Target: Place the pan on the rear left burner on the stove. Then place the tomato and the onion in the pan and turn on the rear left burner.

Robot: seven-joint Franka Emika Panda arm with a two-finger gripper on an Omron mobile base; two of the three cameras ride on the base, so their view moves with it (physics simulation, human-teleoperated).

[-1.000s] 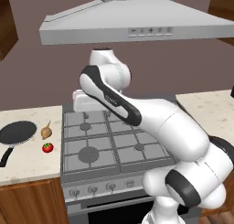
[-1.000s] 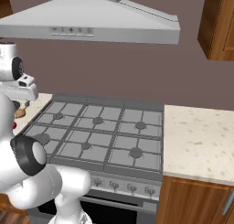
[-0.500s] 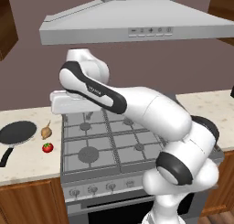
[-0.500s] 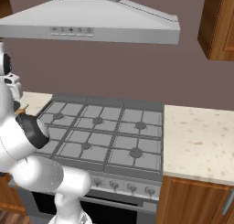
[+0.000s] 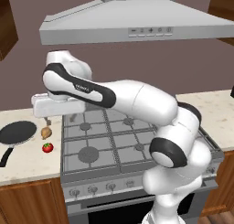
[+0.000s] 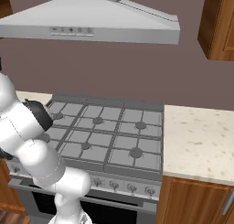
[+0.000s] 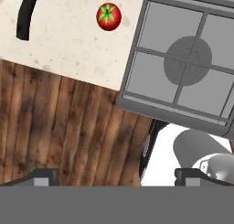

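The black pan (image 5: 17, 132) lies on the left counter, its long handle (image 7: 26, 13) pointing toward the counter's front edge. To its right are the tan onion (image 5: 45, 133) and, nearer the front, the red tomato (image 5: 47, 147) (image 7: 109, 16). The grey stove (image 5: 114, 136) (image 6: 107, 136) has nothing on its grates, including the rear left burner (image 5: 85, 126). My gripper (image 5: 59, 119) (image 7: 117, 175) hangs open high up in front of the counter and stove, with nothing between its fingertips (image 7: 45, 175).
A steel range hood (image 5: 137, 29) hangs above the stove. The larger front-left burner cap (image 7: 188, 59) lies ahead of the hand, to the right. Knobs (image 5: 93, 189) line the stove's front panel. Speckled counter (image 6: 196, 141) continues to the stove's right. Wood floor (image 7: 64, 127) shows below.
The arm has swung left. The hand went from above the stove's back-left corner to high up in front of the counter and stove. The jaws stayed open.
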